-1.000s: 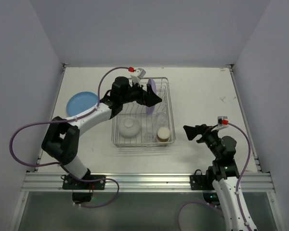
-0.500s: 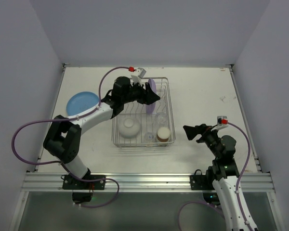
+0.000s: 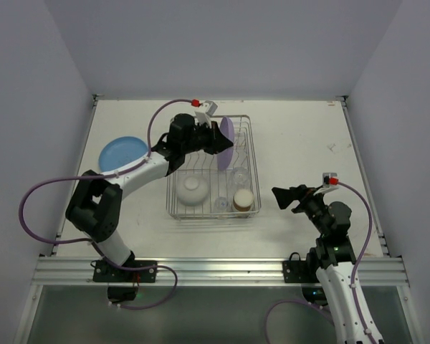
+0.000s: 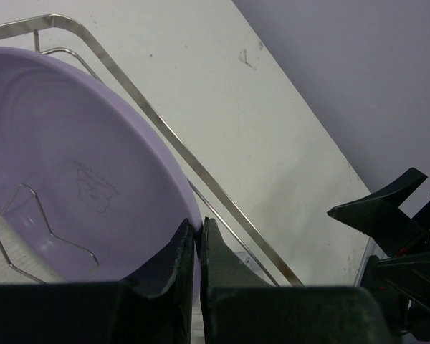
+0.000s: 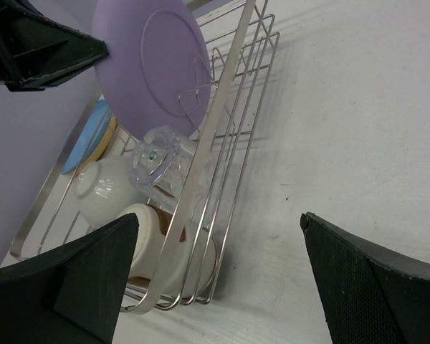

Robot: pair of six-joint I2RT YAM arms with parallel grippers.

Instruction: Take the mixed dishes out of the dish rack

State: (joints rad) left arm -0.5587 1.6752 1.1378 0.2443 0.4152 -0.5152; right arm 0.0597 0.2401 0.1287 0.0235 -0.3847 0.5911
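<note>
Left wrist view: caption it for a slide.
Left gripper pinches the rim of the purple plate, upright in the rack.

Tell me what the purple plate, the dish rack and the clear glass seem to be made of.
The purple plate looks like plastic: matte, with a soft even sheen and moulded rings. The dish rack is metal wire, polished silver, with bright glints along the rods. The clear glass is transparent with sharp highlights; glass or clear plastic, I cannot tell which.

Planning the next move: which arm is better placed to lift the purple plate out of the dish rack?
Left. The left fingers are shut on the rim of the purple plate; the right fingers stand open, outside the dish rack.
</note>
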